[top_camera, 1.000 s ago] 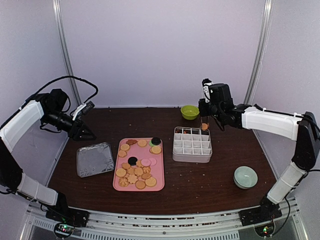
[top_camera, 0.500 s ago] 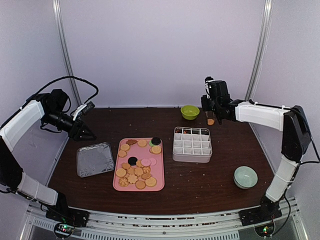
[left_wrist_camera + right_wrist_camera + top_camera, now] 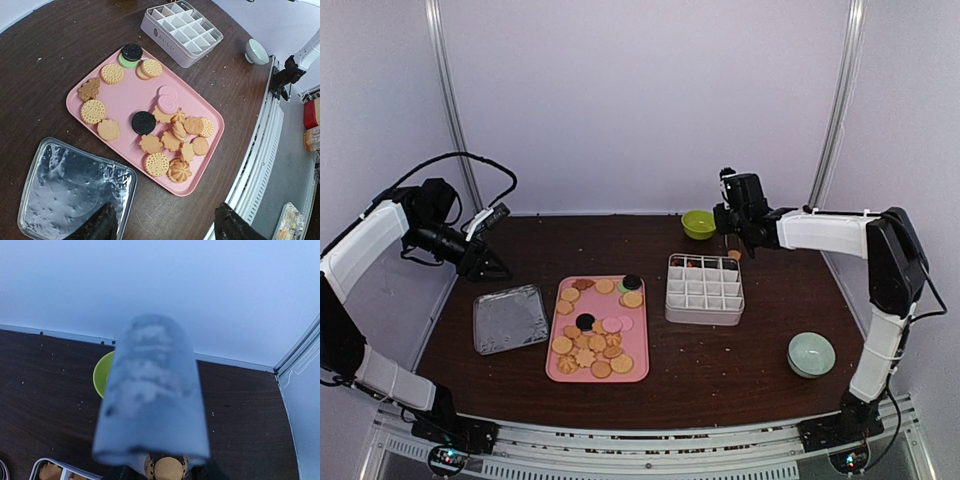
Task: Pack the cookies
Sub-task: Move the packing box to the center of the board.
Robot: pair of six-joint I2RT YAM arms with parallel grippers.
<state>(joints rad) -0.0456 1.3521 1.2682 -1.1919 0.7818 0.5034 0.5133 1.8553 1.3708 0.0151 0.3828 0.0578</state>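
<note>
A: Status on the right gripper point(image 3: 733, 246)?

B: Over the last second it moved off the far-right corner of the divided box point(image 3: 704, 288), swung back toward the green bowl point(image 3: 699, 224), and now hangs upper right of centre in the top view, just above the box's far-right cell.

A: Carrying anything?

B: Yes. The right wrist view shows a tan cookie point(image 3: 168, 467) pinched at the bottom edge, between the tips of something blurred that fills the lens, maybe tongs. The top view shows a tan dot point(image 3: 734, 255) right at the far-right cell. Closed on it, not released.

A: So the drop hasn't landed.

B: My read: no. A second ago it was higher over that corner, then moved away with the cookie still in grip, now it's back. Looks like a re-aim. The far row already holds a few brown pieces point(image 3: 692, 263).

A: Left side?

B: Left gripper point(image 3: 165, 227) hasn't moved, parked at the left edge of the top view. Fingers spread wide, nothing between them, looking down on the foil tray point(image 3: 75, 192).

A: Remaining stock?

B: Most of the cookies point(image 3: 592, 345) are on the pink tray point(image 3: 632, 375), centre frame. Packing is at an early stage.
</note>
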